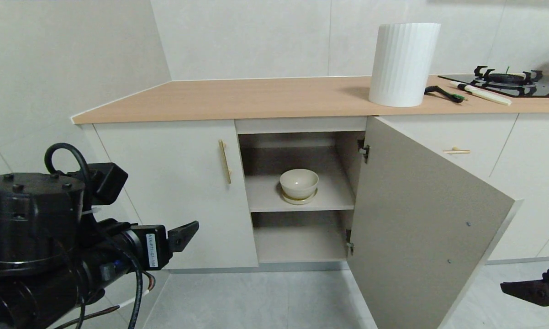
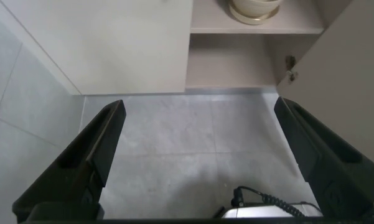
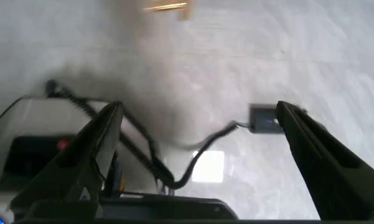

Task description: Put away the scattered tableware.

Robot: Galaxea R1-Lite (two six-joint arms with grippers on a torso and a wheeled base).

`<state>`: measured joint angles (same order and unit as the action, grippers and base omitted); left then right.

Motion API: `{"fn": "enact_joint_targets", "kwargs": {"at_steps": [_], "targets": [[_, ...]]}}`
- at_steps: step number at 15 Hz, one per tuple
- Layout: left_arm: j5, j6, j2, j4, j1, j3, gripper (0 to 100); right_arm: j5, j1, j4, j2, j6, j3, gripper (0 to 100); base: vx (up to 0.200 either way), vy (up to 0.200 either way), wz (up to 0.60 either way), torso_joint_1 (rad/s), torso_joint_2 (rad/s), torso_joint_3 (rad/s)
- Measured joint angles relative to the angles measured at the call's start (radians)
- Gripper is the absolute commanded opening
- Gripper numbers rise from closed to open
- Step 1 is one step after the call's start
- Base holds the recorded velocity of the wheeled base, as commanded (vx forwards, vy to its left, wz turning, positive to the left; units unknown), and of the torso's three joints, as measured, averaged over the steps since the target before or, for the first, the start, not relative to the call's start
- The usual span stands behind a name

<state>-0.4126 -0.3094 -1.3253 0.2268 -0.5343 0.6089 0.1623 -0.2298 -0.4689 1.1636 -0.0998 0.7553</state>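
A bowl (image 1: pixel 299 183) sits on what looks like a saucer (image 1: pixel 298 199) on the open cupboard's upper shelf (image 1: pixel 336 201). The left claw (image 2: pixel 198 107) and right claw (image 3: pixel 198 107) hang spread wide, holding nothing.

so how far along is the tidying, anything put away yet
Done: a bowl sits on a small plate on the upper shelf of the cabinet. In hand: nothing; the left gripper and right gripper are both open and empty, low over the floor. Left, it seems: a knife and a dark-handled utensil lie on the counter beside the stove, and the cabinet door stands open.
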Motion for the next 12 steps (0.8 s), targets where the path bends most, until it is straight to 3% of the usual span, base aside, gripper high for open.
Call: {"fn": "enact_joint_targets", "kwargs": {"at_steps": [3, 5, 9, 12], "targets": [[-0.001, -0.001, 0.0, 0.001, 0.001, 0.001, 100, 0.012, 0.139, 0.029, 0.025, 0.054, 0.014, 100, 0.0, 0.0, 0.0, 0.0, 0.0, 0.0], [-0.001, -0.001, 0.0, 0.001, 0.0, 0.002, 100, 0.015, 0.213, 0.13, 0.064, 0.061, 0.018, 100, 0.0, 0.0, 0.0, 0.0, 0.0, 0.0], [-0.001, -0.002, 0.0, 0.001, 0.0, 0.004, 100, 0.008, 0.254, 0.346, 0.193, -0.068, 0.005, 100, 0.0, 0.0, 0.0, 0.0, 0.0, 0.0], [-0.001, -0.002, 0.0, 0.002, 0.001, 0.006, 100, -0.041, 0.253, 0.387, 0.279, -0.12, -0.001, 100, 0.0, 0.0, 0.0, 0.0, 0.0, 0.0]]}}
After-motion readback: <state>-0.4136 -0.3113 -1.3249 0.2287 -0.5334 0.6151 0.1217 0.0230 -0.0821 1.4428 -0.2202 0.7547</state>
